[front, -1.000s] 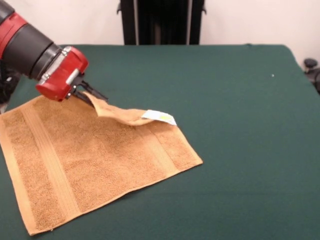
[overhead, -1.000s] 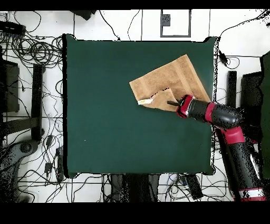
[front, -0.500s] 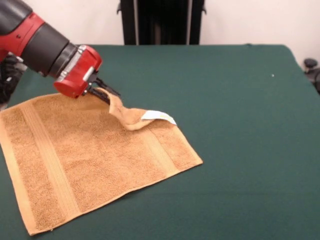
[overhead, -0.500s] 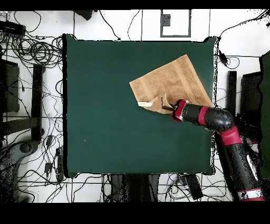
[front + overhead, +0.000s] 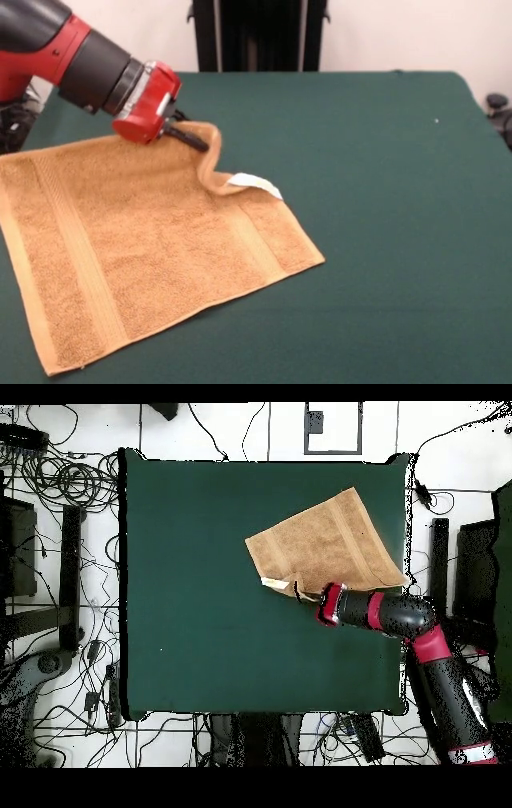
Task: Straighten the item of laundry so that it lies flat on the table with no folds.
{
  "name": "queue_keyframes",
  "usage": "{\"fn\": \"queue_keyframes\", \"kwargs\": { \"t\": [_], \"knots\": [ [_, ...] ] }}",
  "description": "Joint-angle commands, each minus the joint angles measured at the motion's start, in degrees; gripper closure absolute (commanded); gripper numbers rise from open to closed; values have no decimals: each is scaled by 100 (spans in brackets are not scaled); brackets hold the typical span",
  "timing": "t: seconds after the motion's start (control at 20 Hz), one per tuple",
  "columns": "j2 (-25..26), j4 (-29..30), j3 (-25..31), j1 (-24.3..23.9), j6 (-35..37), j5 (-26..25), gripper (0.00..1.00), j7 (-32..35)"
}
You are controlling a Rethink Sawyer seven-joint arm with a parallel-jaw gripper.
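Towel (image 5: 144, 240) corner pinched by hand (image 5: 192, 142), tag (image 5: 254, 184) beside.

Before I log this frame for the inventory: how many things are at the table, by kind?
Towels: 1, the orange-tan towel with its white tag
Tables: 1, the green table
Robot hands: 1, the hand at the towel's raised corner
Total: 3

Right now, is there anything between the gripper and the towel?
Nothing. In the front view the gripper is already pinching the towel by its raised edge.
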Motion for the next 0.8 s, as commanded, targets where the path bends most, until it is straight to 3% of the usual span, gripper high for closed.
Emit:
{"fn": "queue_keyframes", "kwargs": {
  "t": [0.05,0.3,0.5,0.8],
  "knots": [
    [-248,688,-54,53,915,-273,100,-1710],
    [-199,695,-240,-63,1037,-590,100,-2034],
    [-180,363,-503,31,1098,-992,100,-2252],
    [123,109,-568,-2,955,-1140,100,-2443]
  ]
}}
